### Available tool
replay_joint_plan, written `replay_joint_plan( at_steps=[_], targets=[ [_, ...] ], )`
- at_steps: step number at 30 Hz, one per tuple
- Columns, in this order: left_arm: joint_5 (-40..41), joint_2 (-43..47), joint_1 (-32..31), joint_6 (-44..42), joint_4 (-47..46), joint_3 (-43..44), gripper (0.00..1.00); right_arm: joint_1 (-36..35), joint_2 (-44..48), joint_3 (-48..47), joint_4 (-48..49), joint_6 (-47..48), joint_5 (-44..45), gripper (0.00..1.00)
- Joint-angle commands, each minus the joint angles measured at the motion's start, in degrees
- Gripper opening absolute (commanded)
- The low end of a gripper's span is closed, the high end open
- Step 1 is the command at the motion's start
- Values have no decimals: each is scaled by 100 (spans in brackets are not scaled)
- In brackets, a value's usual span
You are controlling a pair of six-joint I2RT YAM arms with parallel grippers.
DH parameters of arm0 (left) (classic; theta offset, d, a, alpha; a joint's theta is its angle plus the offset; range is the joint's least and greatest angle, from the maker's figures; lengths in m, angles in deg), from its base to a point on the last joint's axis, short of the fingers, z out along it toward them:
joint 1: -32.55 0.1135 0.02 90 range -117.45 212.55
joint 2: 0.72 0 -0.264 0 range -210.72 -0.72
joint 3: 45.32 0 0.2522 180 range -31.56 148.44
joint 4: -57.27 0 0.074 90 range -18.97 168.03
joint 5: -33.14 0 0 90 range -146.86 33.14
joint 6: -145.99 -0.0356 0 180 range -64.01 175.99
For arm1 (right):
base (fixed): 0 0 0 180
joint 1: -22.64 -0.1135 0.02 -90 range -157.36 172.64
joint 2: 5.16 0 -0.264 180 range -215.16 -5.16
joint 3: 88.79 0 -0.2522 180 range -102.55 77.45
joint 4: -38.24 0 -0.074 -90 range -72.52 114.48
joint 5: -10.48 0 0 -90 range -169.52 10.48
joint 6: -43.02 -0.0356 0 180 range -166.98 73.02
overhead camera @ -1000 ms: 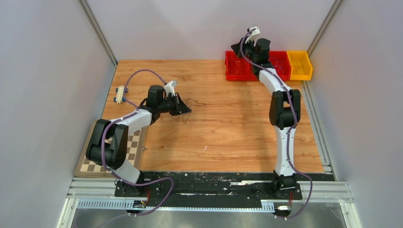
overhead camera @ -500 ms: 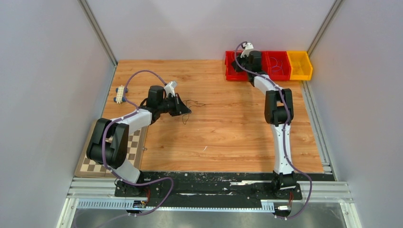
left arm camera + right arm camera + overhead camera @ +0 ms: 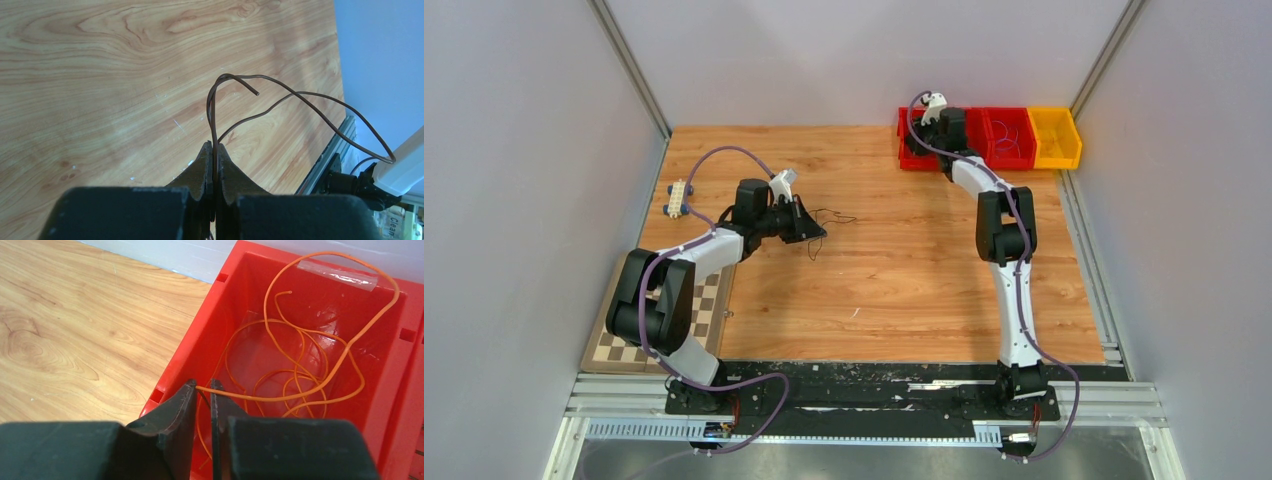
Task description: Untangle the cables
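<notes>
**Two cables, one at each pair of fingers**

The wooden counter [image 3: 894, 290] fills the top view, with both arms reaching out from its 6 o'clock edge. The left arm [image 3: 694, 262] bends toward 10 o'clock; the right arm [image 3: 1009, 250] stretches to about 1 o'clock. There a row of bins sits at the counter's far edge: the red bin [image 3: 910, 156] under the right wrist, another red one beside it, then a yellow bin [image 3: 1054, 140]. A chessboard [image 3: 709, 300] lies at 8 o'clock, partly under the left arm.

The left fingers [image 3: 207, 161] are pressed together on the brown cable [image 3: 213, 125]. From their tips it rises toward 12 o'clock, hooks over to a free end, and a second strand arcs off toward 4 o'clock, above the counter.

The right fingers [image 3: 193, 391] hang at the red bin's left wall, parted by a narrow gap. The orange cable [image 3: 272, 400] lies coiled inside that bin. One strand runs from 3 o'clock into the gap at the tips, and it looks loose there, not pinched.
</notes>
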Motion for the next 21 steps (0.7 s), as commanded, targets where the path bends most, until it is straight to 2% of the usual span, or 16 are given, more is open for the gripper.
replay_joint_plan(
  at_steps=[1,4,10,16,21],
  targets=[
    [13,106,31,-93,-120,141,0,-31,532,-87,-44,286,56,17],
    [24,150,33,-59,-170,80,0,-14,702,-73,-41,326,88,25],
    [9,146,40,26,-259,27,0,-13,978,15,-49,395,-45,55],
    [-16,102,36,50,-308,49,0,-7,1281,217,-49,565,-75,62],
    [-39,91,34,65,-353,65,0,-3,1543,384,-136,749,-184,83]
  ],
)
